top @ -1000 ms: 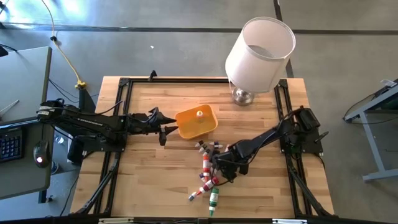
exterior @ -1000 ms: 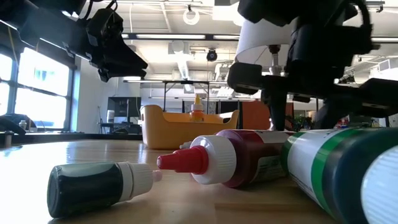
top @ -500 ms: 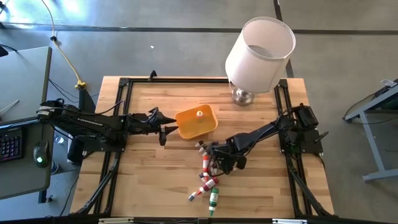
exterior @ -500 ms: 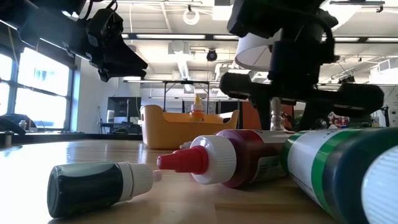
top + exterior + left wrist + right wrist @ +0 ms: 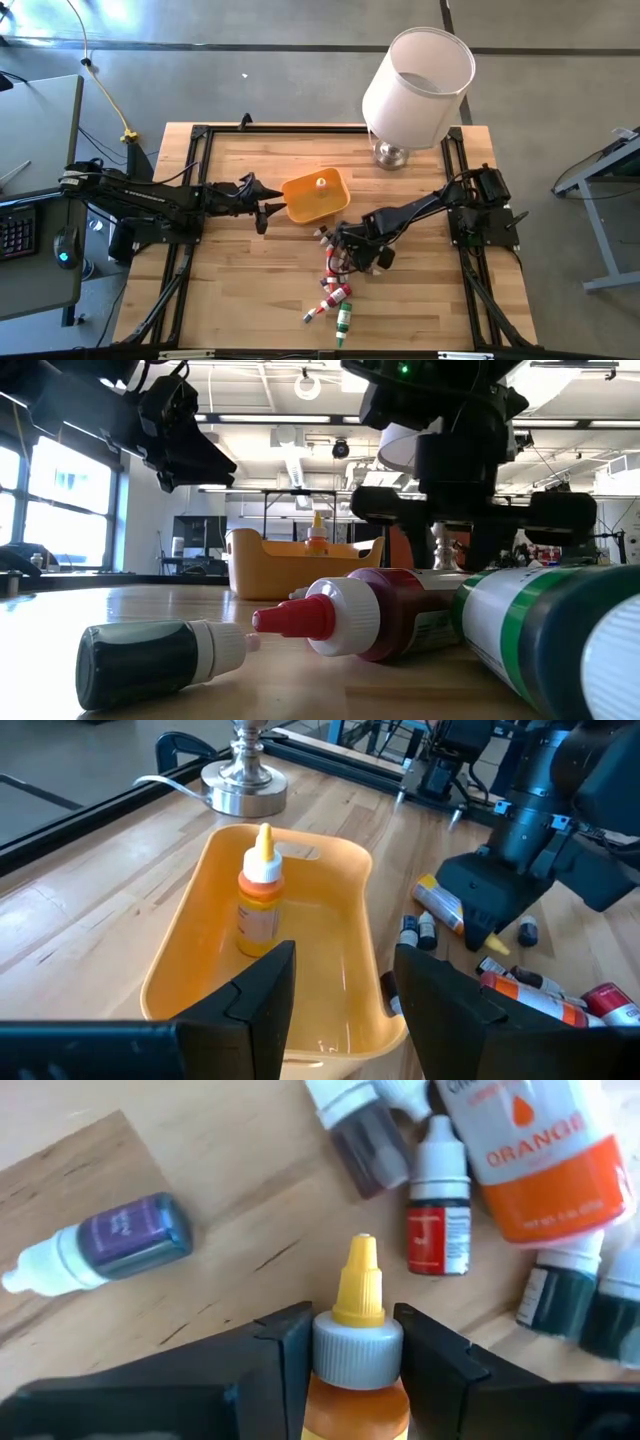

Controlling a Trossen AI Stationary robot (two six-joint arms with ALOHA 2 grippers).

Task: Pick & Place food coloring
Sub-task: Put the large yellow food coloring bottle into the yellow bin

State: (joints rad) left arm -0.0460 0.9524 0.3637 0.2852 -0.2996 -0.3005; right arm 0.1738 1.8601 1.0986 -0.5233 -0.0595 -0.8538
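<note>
Progress so far: 1 orange food coloring bottle (image 5: pixel 259 890) stands upright in the orange tray (image 5: pixel 300 208), which sits near the worktop's (image 5: pixel 240 290) middle, a little toward the far edge. My right end effector (image 5: pixel 358 1342) is down over the pile and clamped on the grey collar of a yellow-tipped bottle (image 5: pixel 357 1325), so the second pick looks under way but not yet lifted clear, as I judge it. My left end effector (image 5: pixel 335 995) hovers just beside the tray's left rim with its fingers apart and empty. Left to do: the scattered food coloring bottles (image 5: pixel 335 285) lying between the tray and the near edge, roughly 10 of them, all outside the tray.
</note>
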